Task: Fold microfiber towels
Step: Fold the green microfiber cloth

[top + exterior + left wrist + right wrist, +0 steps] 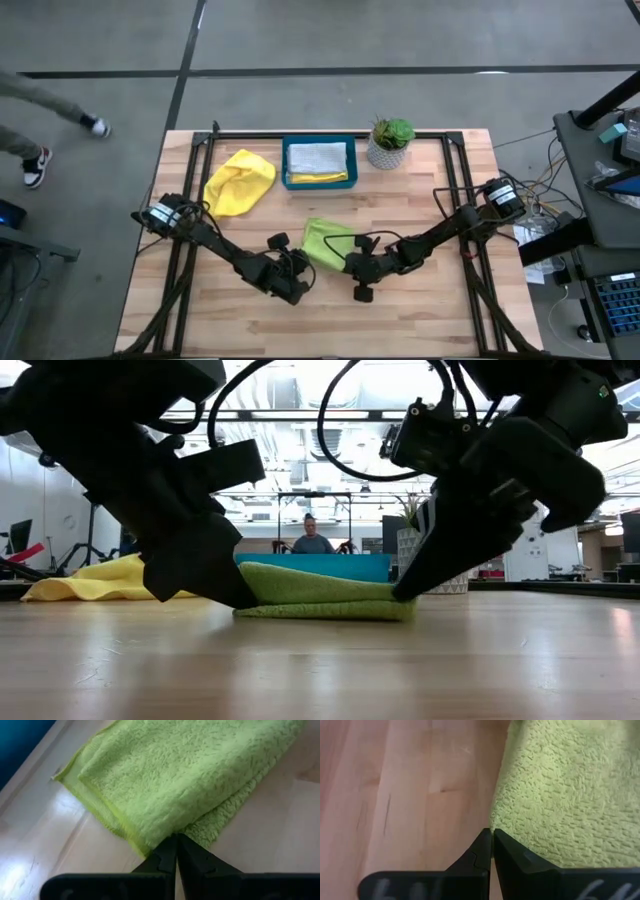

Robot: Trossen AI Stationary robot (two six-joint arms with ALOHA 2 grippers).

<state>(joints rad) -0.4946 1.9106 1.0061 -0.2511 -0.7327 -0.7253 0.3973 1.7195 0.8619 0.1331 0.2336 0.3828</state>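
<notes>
I see the green towel lying folded over on the table, doubled so that one layer sits on another with the lower edge peeking out along one side. I use it as my landmark. My left gripper sits at the towel's near left corner, its fingers pressed together with the tips right at the folded edge; I can't tell whether any cloth is caught between them. My right gripper is at the towel's right edge, fingers also pressed together, tips just above the table where the cloth ends, again with no clear pinch that I can make out. In the low view both grippers come down steeply onto the two ends of the towel. Behind the towel and to its left a yellow towel lies crumpled and loose. Directly behind the green towel stands the teal tray, holding a grey towel with a yellow one at its near side. A potted plant stands behind the towel to its right, just beside the tray. Beyond the table a person sits in the room.
</notes>
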